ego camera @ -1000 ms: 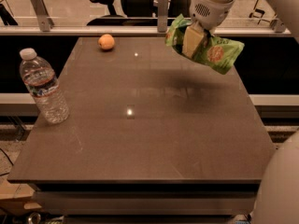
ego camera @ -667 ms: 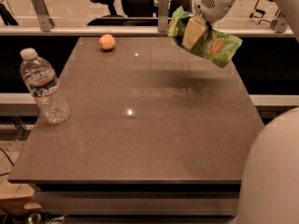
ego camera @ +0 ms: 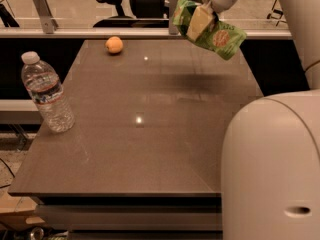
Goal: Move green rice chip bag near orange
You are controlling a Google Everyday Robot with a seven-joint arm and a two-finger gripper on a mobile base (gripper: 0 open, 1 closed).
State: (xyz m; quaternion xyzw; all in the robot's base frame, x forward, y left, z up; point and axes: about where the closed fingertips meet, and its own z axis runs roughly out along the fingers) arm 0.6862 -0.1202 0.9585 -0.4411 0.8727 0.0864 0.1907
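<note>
Item: crinkled light-green rice chip bag point(ego camera: 222, 36), printed with round orange-tan chip pictures; held aloft over the far right part of the dark brown flat table point(ego camera: 150, 149), clear of the surface, with its shadow on the tabletop below. Holder: the robot's pale two-finger hand point(ego camera: 200, 21), at the top of the view, fingers closed on the bag's upper left portion, the rest of the pouch hanging down to the right. Target: small round orange fruit point(ego camera: 114, 45), resting on the far left part of the table, well apart from the bag. Also present: clear plastic water bottle with white cap point(ego camera: 47, 94), upright near the table's left edge; rounded white robot body point(ego camera: 272, 169) at lower right. Step in hand, by judgement: carry phase, bag grasped and lifted, not yet set down. Next move calls for: travel leftward toward the fruit, descent to bare table just beside it, stopping short so the fruit is not knocked rolling, then opening the fingers.
</note>
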